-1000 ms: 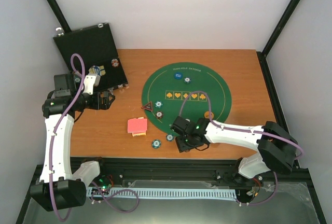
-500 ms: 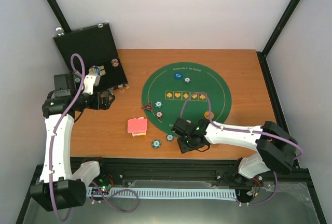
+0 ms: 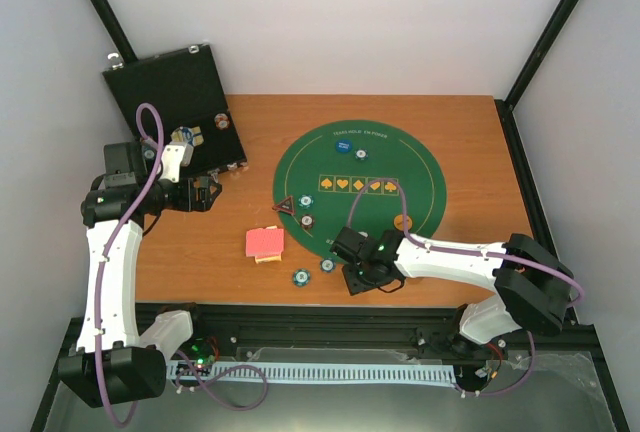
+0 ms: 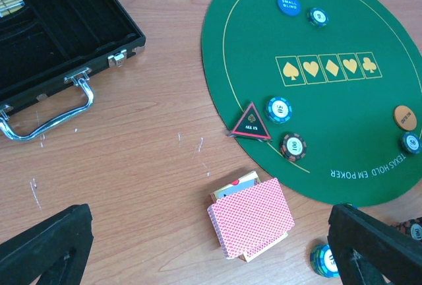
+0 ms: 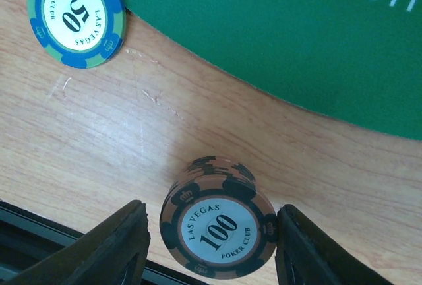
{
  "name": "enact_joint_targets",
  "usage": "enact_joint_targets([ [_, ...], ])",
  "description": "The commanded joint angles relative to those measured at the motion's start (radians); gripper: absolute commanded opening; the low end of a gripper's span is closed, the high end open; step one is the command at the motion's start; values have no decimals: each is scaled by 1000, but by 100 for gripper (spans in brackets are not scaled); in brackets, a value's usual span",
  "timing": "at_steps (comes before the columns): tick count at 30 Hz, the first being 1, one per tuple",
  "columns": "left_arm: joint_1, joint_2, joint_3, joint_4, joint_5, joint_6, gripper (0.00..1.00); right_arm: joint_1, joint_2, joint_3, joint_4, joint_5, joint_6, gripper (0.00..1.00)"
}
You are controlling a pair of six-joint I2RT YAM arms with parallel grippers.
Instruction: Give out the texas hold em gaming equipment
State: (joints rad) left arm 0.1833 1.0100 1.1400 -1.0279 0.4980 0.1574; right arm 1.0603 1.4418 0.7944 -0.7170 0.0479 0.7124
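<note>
Brown chip (image 5: 218, 227): "LAS VEGAS 100 POKER CLUB"; teal chip (image 5: 76, 16): "50"; mat (image 4: 343, 120): "TEXAS HOLD EM POKER"

In the right wrist view you are seeing both fingers (image 5: 109, 249) of the right gripper (image 5: 208, 232) running off the bottom edge, and the green mat (image 5: 264, 47) lettering is getting clipped top-right. From above, that gripper is covering the brown chip stack (image 5: 219, 229), and chip numbers are reading too small. In the left wrist view the black case (image 4: 59, 28) is running off top-left, a finger (image 4: 376, 245) of the left gripper (image 4: 210, 214) is covering part of a teal chip (image 4: 322, 262), and the red-backed deck (image 4: 254, 218) is hiding most of a face-up card (image 4: 232, 187).
</note>
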Motion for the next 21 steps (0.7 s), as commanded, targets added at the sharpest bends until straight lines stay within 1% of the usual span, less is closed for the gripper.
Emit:
enact_joint_targets([
  [1, 6, -8, 44, -15, 5, 2, 100, 7, 8, -3, 11, 9, 12, 49],
  [8, 6, -7, 44, -15, 6, 2, 100, 7, 16, -12, 23, 3, 13, 44],
  [14, 6, -6, 47, -14, 7, 2, 100, 6, 22, -31, 40, -1, 19, 47],
  [21, 7, -6, 46, -12, 5, 2, 100, 6, 9, -20, 26, 9, 17, 36],
])
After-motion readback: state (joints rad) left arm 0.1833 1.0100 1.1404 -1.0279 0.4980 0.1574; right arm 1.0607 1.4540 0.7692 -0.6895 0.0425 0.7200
